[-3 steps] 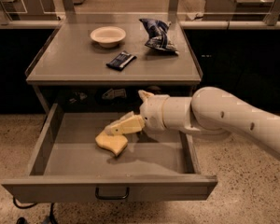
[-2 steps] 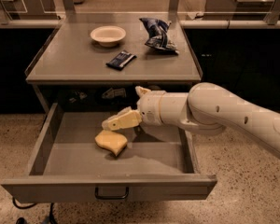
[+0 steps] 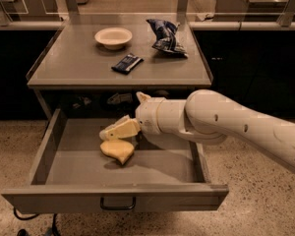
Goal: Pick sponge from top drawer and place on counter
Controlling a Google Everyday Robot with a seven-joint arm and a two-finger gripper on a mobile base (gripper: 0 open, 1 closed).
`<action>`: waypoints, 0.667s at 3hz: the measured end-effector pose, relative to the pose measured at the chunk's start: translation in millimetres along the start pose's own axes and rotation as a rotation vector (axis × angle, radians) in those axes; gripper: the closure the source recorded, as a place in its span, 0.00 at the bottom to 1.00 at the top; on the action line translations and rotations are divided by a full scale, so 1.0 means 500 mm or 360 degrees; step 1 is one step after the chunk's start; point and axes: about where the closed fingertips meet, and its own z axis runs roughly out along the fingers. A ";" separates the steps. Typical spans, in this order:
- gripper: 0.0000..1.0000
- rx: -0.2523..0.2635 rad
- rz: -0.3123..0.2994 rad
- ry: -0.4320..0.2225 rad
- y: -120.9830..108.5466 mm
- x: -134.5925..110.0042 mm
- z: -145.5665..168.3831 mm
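The pale-yellow sponge lies on the flat bottom of the open top drawer, left of its middle. My gripper hangs inside the drawer, just above the sponge's far edge, pointing left. It is very close to the sponge, and I cannot tell whether it touches it. The white arm reaches in from the right over the drawer. The grey-brown counter lies above and behind the drawer.
On the counter stand a cream round bowl, a dark flat packet and a blue crumpled chip bag. The drawer's front has a dark handle. Speckled floor lies on both sides.
My gripper has shifted left above the sponge. The sponge has stayed where it was in the drawer.
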 end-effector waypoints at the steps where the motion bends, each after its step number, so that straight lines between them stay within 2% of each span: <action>1: 0.00 0.0040 -0.0055 -0.0013 0.030 -0.006 0.081; 2: 0.00 0.0096 -0.0058 -0.0025 0.015 -0.013 0.083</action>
